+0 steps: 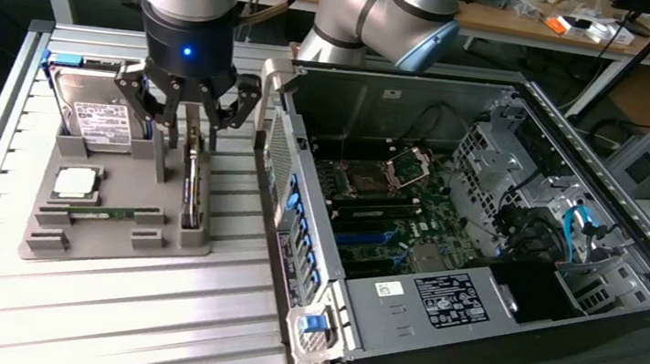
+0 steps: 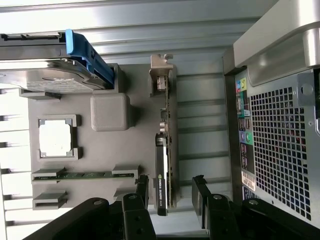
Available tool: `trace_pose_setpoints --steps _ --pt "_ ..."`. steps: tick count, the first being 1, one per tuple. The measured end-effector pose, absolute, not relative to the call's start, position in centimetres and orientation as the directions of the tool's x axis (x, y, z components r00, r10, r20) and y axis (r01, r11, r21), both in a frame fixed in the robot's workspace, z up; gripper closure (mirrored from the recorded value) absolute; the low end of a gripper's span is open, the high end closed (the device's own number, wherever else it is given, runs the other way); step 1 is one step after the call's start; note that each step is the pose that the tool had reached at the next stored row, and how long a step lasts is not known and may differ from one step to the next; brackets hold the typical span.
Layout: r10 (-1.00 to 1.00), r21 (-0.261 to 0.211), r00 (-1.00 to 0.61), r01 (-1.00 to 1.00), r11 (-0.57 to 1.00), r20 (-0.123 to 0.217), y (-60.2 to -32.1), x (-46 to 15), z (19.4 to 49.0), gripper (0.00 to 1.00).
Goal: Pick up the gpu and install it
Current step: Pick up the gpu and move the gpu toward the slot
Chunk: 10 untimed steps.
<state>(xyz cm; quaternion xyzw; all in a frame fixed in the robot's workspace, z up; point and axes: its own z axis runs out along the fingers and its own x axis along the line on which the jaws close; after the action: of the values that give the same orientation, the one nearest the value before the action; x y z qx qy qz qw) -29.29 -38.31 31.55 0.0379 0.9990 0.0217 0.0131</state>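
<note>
One robot arm [image 1: 370,8] enters from the top of the exterior view and bends over to carry its wrist straight down, so that the gripper [image 1: 187,134] hangs vertically above a grey parts tray [image 1: 110,236]. The work surface is a slatted aluminium table [image 1: 101,313], with cluttered wooden benches [image 1: 539,27] behind it. On the exterior view's right an open computer case [image 1: 477,254] lies on its side, motherboard facing up. The tray sits just beside the case's perforated rear panel. The gpu [image 1: 192,187] stands on edge in a slot along the tray side nearest the case. Its long axis is horizontal and parallel to the case wall, and its silvery bracket [image 2: 161,75] is at the end nearest the hard drive [image 1: 100,120]. In the wrist view the claw is parted, one of its fingers [image 2: 198,192] on either side of the card. Clear space shows on the case side, and the card is not gripped. A processor [image 1: 76,179] lying flat and a narrow green memory stick [image 1: 108,211] standing on edge sit in their own tray recesses, apart from the card.
</note>
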Motion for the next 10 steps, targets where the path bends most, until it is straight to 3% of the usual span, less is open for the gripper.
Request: trace_pose_setpoints --steps 10 --pt "0.076 0.044 -0.997 0.075 0.996 -0.024 -38.31 -29.38 31.32 0.52"
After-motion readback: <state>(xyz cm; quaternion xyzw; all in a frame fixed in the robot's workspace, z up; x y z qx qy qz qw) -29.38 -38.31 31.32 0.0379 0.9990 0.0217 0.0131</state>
